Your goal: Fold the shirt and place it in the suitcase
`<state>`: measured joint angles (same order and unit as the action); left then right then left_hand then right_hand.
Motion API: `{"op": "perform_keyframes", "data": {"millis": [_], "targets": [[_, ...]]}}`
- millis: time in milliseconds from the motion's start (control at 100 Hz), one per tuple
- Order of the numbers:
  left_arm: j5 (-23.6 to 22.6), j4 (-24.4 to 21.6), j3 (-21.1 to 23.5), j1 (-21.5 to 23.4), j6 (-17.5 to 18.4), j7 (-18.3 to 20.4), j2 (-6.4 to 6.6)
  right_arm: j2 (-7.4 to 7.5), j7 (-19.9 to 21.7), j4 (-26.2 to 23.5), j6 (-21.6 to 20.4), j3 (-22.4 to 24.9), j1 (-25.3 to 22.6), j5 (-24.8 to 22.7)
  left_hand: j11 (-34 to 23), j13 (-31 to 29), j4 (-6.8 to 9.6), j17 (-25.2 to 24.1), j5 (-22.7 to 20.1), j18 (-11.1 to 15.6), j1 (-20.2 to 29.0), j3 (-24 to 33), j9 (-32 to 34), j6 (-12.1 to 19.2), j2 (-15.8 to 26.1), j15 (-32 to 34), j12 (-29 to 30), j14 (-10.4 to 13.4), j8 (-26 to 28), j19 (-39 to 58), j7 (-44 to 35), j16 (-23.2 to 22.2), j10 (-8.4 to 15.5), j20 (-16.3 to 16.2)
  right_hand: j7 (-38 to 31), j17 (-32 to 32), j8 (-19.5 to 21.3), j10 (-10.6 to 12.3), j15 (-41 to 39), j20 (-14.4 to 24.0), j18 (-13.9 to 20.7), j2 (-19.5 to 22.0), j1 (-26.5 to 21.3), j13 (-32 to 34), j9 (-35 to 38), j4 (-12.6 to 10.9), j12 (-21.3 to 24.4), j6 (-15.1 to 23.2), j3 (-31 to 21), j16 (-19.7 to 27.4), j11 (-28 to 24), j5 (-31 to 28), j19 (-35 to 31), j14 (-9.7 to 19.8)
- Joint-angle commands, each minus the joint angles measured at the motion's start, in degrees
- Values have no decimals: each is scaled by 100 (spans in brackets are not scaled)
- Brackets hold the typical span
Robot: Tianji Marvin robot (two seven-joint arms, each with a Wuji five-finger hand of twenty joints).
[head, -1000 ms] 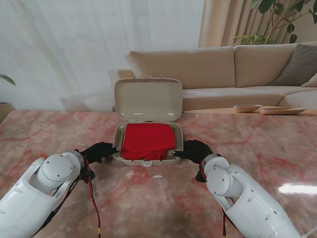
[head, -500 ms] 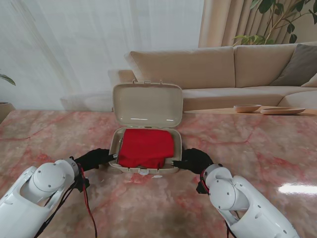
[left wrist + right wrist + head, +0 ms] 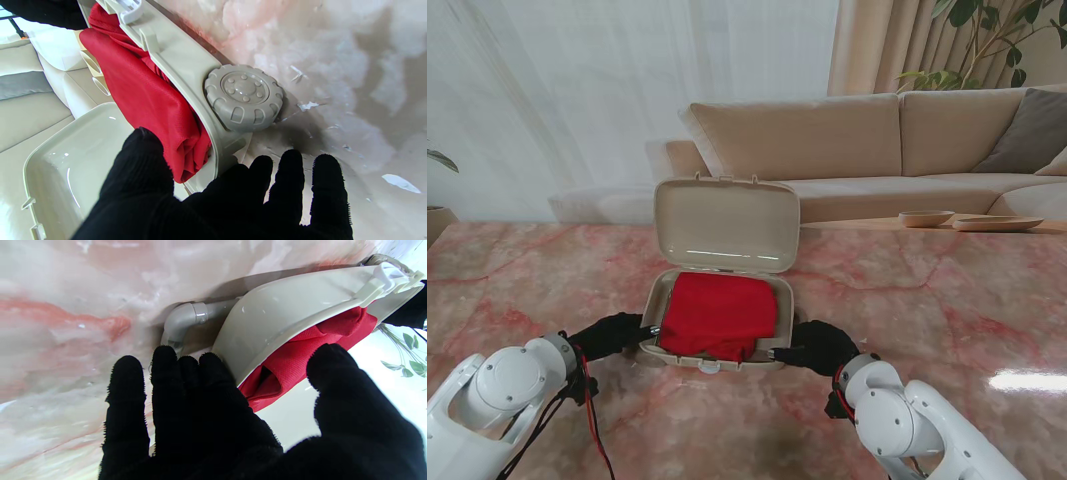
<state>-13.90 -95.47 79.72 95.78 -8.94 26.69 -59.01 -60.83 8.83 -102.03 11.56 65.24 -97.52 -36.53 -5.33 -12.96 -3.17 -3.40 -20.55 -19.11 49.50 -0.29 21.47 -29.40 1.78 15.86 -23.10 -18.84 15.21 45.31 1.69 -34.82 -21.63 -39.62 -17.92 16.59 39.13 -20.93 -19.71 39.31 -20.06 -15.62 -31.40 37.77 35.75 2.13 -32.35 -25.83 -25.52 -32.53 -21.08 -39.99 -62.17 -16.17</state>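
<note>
The beige suitcase [image 3: 715,358] lies open with its lid [image 3: 727,226] standing up, and the folded red shirt [image 3: 722,312] fills its base. My left hand [image 3: 612,333] holds the case's left side. In the left wrist view its thumb rests at the shirt [image 3: 146,96] and its fingers [image 3: 290,180] reach under the shell near a grey wheel [image 3: 243,96]. My right hand [image 3: 820,345] holds the right side. Its thumb lies over the shirt [image 3: 293,363] and its fingers [image 3: 173,380] press the shell [image 3: 283,313] beside a grey handle tube [image 3: 186,320].
The pink marble table [image 3: 947,300] spreads to both sides of the case. A beige sofa [image 3: 877,140] stands behind the table, with shallow bowls [image 3: 925,217] on a low surface at the far right.
Both hands have drawn the suitcase nearer to me across the table. The arms have pulled back with it, and the case has tilted slightly.
</note>
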Motion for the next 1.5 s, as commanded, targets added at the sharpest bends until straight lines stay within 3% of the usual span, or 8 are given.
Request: {"op": "perform_keyframes", "data": {"millis": [0,350,980,1490], "targets": [[12,-129,-68,154,84,121,-28,-28,157,-212,-65,-44,-197,-14,77,-162,11,-28,-267,-76,-236,-249,203,1007,284,76,-72,-494,186,20,-524,-29,358,-65,33,-37,43,276,23,109,-47,113,-73,-169,50,-199,30,1268,95,138,81,11,-23,-99],[-68,-258,98,399,122,208,-1,-4,243,-448,23,55,-522,-27,69,-166,11,-21,-271,-85,-247,-250,236,1027,290,88,-75,-504,187,20,-527,-33,351,-75,40,-45,36,262,51,93,-35,121,-102,-180,49,-203,37,1243,114,153,119,22,4,-121],[-243,-341,308,509,149,80,-23,-35,137,-770,309,387,-858,-163,75,-150,14,-10,76,-95,-277,-247,248,1749,238,110,-70,-482,268,252,-588,-83,333,-286,61,-53,24,237,56,78,-24,120,-20,-180,43,-197,47,1244,150,155,168,59,23,-127],[-401,-500,497,623,56,208,10,-57,62,-845,415,532,-974,-188,75,-145,19,-12,92,-90,-256,-243,251,1698,208,81,-62,-484,283,202,-621,-92,318,-322,52,-27,26,245,41,82,-21,109,-9,-152,62,-194,38,1258,125,146,173,41,14,-127]]}}
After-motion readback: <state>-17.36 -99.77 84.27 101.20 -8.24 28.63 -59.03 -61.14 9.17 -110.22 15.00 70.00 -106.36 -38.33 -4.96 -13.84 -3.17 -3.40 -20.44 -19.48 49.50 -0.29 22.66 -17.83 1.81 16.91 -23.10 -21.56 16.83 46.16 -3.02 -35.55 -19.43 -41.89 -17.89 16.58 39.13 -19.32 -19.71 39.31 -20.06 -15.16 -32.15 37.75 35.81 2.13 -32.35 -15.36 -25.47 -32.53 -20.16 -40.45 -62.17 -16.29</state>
